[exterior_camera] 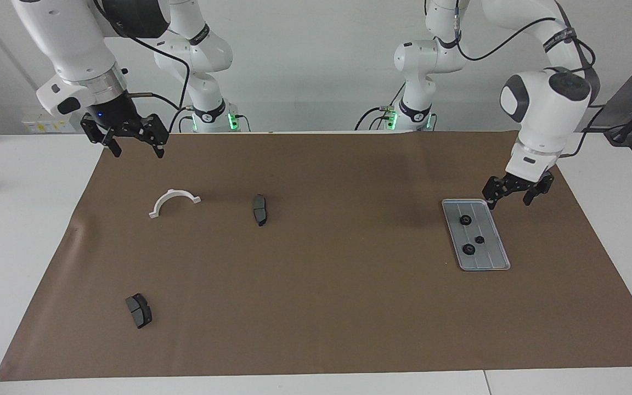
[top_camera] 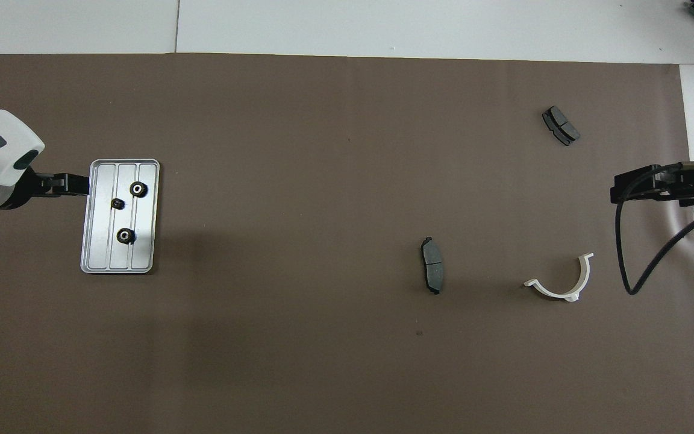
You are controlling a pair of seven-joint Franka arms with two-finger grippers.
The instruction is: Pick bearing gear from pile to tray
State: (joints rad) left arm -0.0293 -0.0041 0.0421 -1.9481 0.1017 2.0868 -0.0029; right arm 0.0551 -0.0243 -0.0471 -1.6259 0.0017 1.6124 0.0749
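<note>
The silver tray (exterior_camera: 491, 261) lies on the brown mat toward the left arm's end; it also shows in the overhead view (top_camera: 142, 253). Three small black gears (exterior_camera: 464, 220) (exterior_camera: 479, 240) (exterior_camera: 468, 249) lie on it, also seen from above (top_camera: 137, 189) (top_camera: 117, 204) (top_camera: 125, 235). My left gripper (exterior_camera: 509, 203) (top_camera: 76, 184) is open and empty, raised just beside the tray's outer long edge. My right gripper (exterior_camera: 137, 152) (top_camera: 624, 190) is open and empty, high over the mat's edge at the right arm's end. No gear shows among the scattered parts.
A white half-ring bracket (exterior_camera: 173, 202) (top_camera: 564, 283) and a dark brake pad (exterior_camera: 260, 209) (top_camera: 432, 265) lie on the mat toward the right arm's end. A second brake pad (exterior_camera: 139, 310) (top_camera: 560, 125) lies farther from the robots.
</note>
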